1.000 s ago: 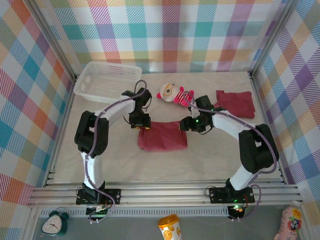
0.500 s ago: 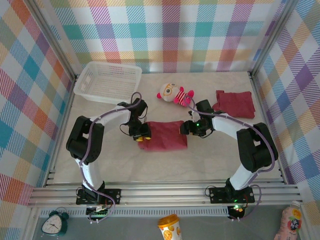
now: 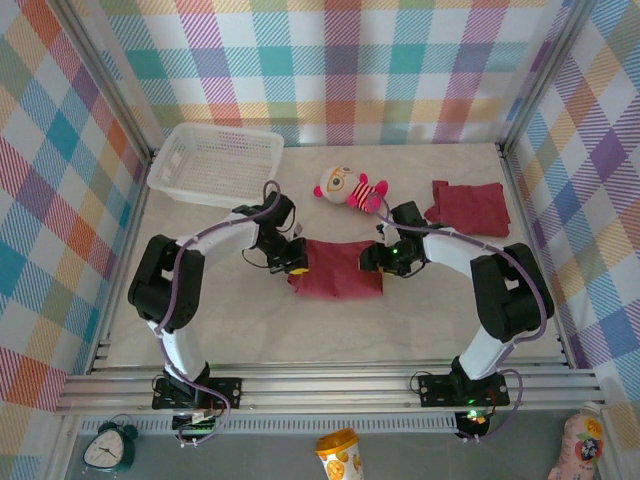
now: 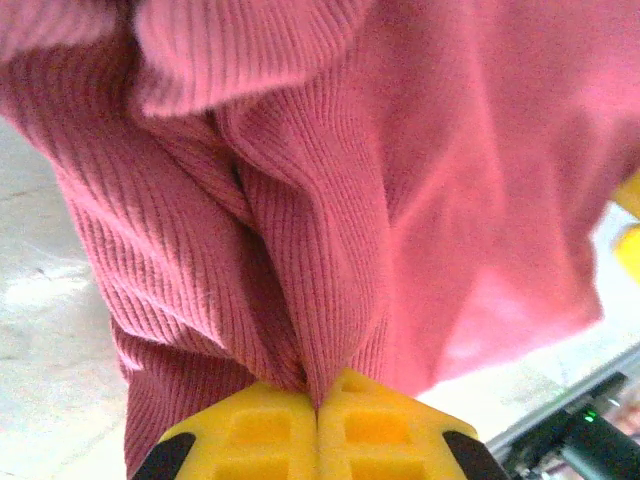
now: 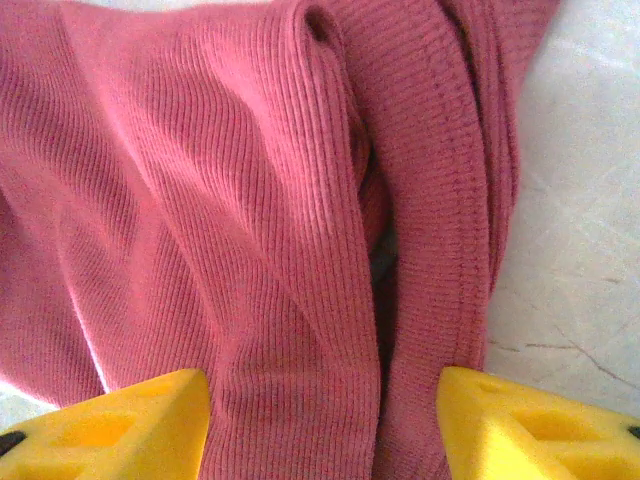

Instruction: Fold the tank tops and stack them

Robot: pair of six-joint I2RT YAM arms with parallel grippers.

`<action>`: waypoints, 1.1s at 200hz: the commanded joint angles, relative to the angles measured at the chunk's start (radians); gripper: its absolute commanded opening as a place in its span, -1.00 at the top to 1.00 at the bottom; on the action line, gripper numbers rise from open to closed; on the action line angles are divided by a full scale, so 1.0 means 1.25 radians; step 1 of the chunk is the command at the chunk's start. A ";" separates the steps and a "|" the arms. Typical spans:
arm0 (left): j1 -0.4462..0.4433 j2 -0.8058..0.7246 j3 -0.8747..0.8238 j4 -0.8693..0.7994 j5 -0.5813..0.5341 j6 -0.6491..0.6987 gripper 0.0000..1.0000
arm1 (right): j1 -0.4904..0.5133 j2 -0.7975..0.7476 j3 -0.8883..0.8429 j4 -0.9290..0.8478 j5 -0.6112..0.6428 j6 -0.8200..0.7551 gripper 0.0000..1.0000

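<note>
Top external view: a maroon tank top (image 3: 338, 272) lies folded into a rough rectangle on the pale bench (image 3: 250, 325), just on the near side of the striped plush doll (image 3: 350, 187). The left claw (image 3: 292, 267) sits at this garment's left edge, nearer than the doll and to its left. The right claw (image 3: 378, 258) sits at the garment's right edge, nearer than the doll and a little to its right. A second tank top (image 3: 470, 207) of the same maroon lies folded well to the right of the doll, apart from both claws. A white basket (image 3: 215, 163) stands to the left of the doll, towards the far corner.

From the left wrist, the yellow fingertips (image 4: 260, 425) are pressed together with a ridge of ribbed cloth pinched between them, so the left claw is clenched on the tank top. The fabric bunches into deep folds just beyond the pinch, and bare bench shows at the left of it.

From the right wrist, the yellow fingertips (image 5: 110, 425) stand wide apart, so the right claw is released. Folds of the ribbed cloth and its stitched hem lie loose in the gap between them, not squeezed. Bare bench shows to the right of the hem.
</note>
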 commanded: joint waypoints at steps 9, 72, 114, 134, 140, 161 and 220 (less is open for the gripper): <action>0.014 -0.040 -0.056 0.087 0.067 -0.030 1.00 | 0.005 0.015 -0.011 0.022 -0.034 0.019 -0.21; 0.064 0.049 -0.195 0.356 0.131 -0.098 1.00 | 0.002 0.009 -0.013 0.006 -0.029 0.017 -0.21; 0.081 0.069 -0.150 0.271 0.085 -0.037 0.89 | 0.002 -0.022 0.005 -0.017 0.021 -0.011 -0.28; 0.080 0.062 -0.092 0.174 0.068 -0.007 0.63 | 0.003 0.000 0.028 -0.019 0.033 -0.028 -0.28; 0.079 0.056 -0.076 0.146 0.059 0.002 0.56 | 0.006 0.006 0.045 -0.030 0.054 -0.038 -0.28; 0.075 0.026 -0.026 0.053 0.021 0.038 0.30 | 0.010 0.010 0.086 -0.058 0.118 -0.072 -0.30; 0.076 -0.005 0.052 -0.138 -0.099 0.121 -0.02 | 0.030 0.044 0.088 -0.063 0.139 -0.068 -0.35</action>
